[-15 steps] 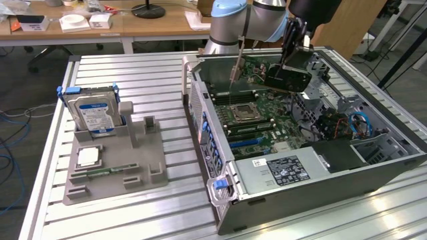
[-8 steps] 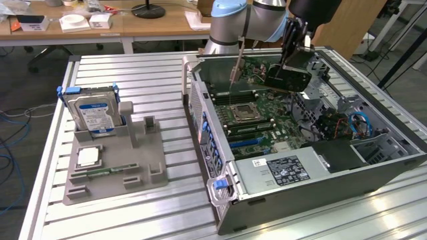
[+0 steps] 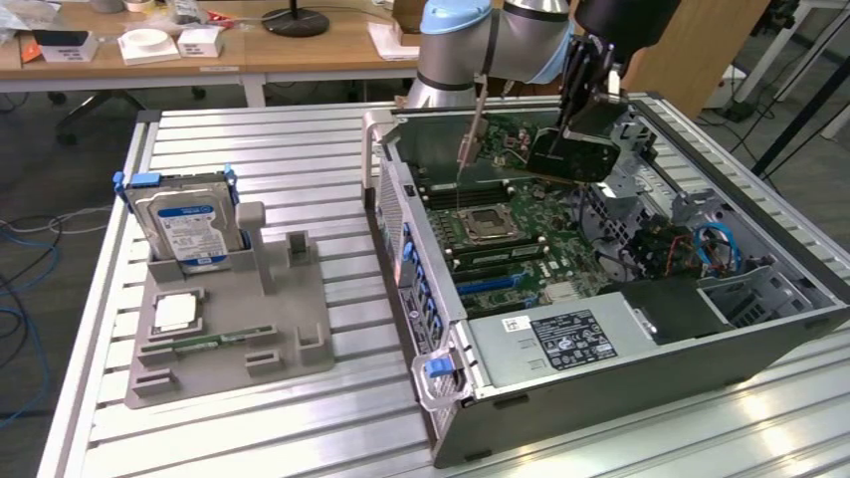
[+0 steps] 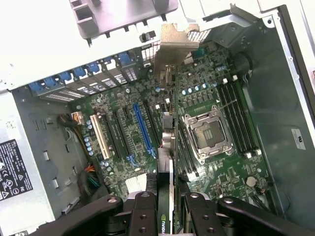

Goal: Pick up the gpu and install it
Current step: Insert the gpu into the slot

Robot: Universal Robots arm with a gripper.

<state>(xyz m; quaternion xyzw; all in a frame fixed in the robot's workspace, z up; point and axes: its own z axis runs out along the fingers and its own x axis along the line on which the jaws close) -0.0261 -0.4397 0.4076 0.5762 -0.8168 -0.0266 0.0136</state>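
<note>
My gripper (image 3: pixel 584 115) is shut on the gpu (image 3: pixel 574 157) and holds it in the air over the open computer case (image 3: pixel 412 269). The card's black face is tilted and its silver end bracket (image 3: pixel 468 139) hangs down toward the motherboard (image 3: pixel 512 234). In the wrist view the gpu (image 4: pixel 166 162) shows edge-on between my black fingers (image 4: pixel 142 214), with its bracket (image 4: pixel 172 46) at the far end near the case's rear slots. It hovers above the motherboard (image 4: pixel 216 172), between the blue expansion slot (image 4: pixel 142 130) and the processor socket (image 4: pixel 206 130).
A grey holder (image 3: pixel 226 334) on the slatted table at the exterior view's left carries a blue-labelled hard drive (image 3: pixel 189 224) and a narrow green memory stick (image 3: pixel 213 342). The case holds a power supply (image 3: pixel 564 339), cables (image 3: pixel 715 249) and high side walls. A wooden desk (image 3: pixel 199 45) stands behind.
</note>
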